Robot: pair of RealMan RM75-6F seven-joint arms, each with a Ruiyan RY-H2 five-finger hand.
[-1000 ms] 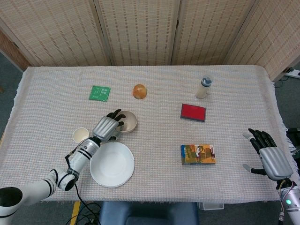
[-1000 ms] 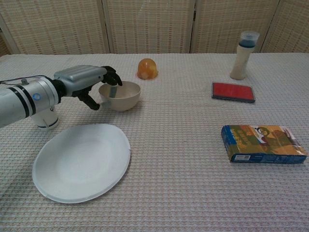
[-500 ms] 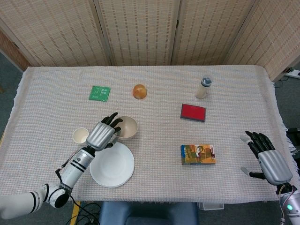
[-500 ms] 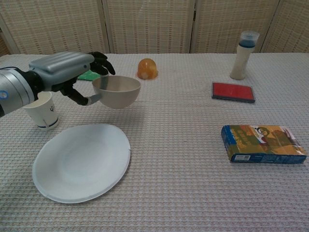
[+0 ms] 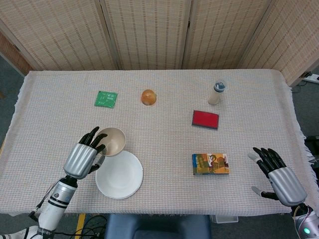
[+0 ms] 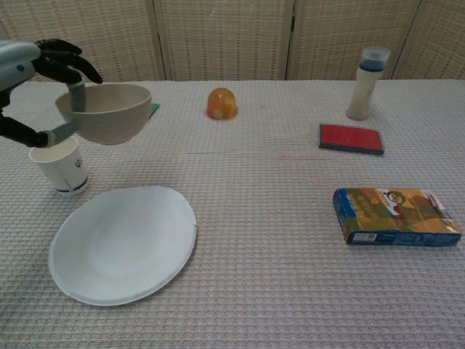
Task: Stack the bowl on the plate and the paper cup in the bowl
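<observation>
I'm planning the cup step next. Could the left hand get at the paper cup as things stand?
Probably not yet: the left hand holds the bowl lifted above the paper cup, so it is occupied. The cup stands upright beside the plate, uncrowded.

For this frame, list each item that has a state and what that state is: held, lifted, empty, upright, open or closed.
bowl: lifted off the table, upright, empty, gripped at its rim
left robot hand: holds the bowl
plate: on the table, empty
paper cup: upright on the table, not held
bottle: upright, cap on
right robot hand: holds nothing, fingers apart
</observation>
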